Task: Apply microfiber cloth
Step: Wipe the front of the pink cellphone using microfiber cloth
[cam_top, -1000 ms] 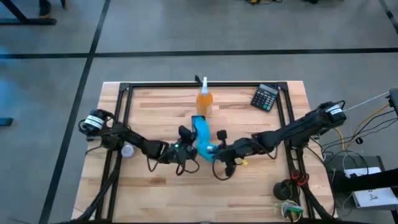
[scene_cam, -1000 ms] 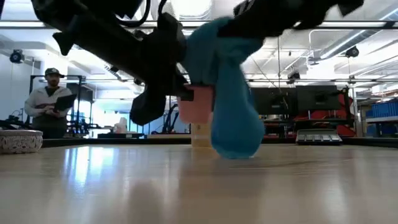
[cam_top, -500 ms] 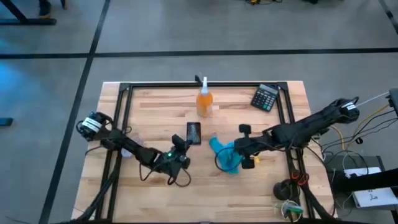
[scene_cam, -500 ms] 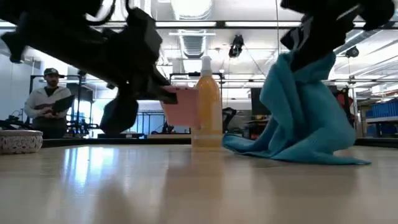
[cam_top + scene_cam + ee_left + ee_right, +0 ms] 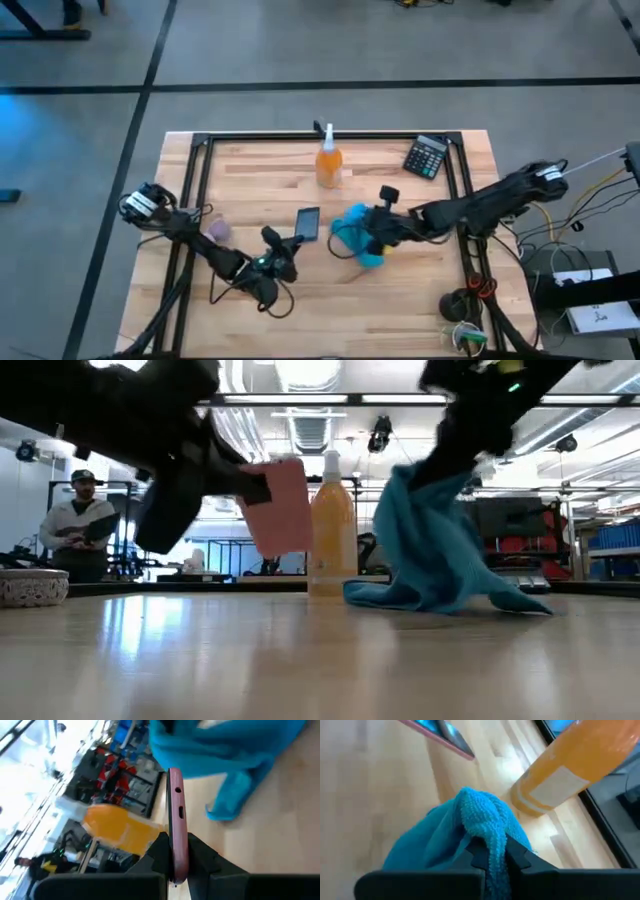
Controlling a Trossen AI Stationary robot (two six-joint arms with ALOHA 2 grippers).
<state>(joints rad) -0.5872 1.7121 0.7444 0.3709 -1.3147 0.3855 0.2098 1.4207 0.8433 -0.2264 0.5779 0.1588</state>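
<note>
The turquoise microfiber cloth [image 5: 352,236] is bunched up right of the table's middle, with my right gripper [image 5: 370,232] shut on its top. Its lower folds [image 5: 440,595] lie on the wood. Just left of it my left gripper [image 5: 290,242] is shut on a black phone [image 5: 307,223] in a pink case [image 5: 280,505]. The phone is lifted off the table. A small gap shows between phone and cloth. My left gripper pinches the phone by its two flat faces at the end nearest the gripper [image 5: 176,851], coming from the table's left and near side. The phone juts out beyond the fingers, lifted clear and tilted, pink back toward the near edge. My right gripper pinches a bunched fold at the cloth's top [image 5: 489,836] between its two fingers, slanting down from the table's right. Several layers are gathered there. The cloth hangs slack below the fingers, and its lower part [image 5: 500,602] rests on the table.
An orange spray bottle [image 5: 328,160] stands at the far middle, just behind phone and cloth. A calculator [image 5: 428,157] lies at the far right. Black frame rails [image 5: 200,190] run along the table's sides. A person [image 5: 78,525] stands in the room beyond.
My right gripper pulled the cloth off the phone toward the table's right, so its lower folds dropped onto the wood, then came back a little toward the phone. My left gripper carried the phone toward the near-left, still lifted.
</note>
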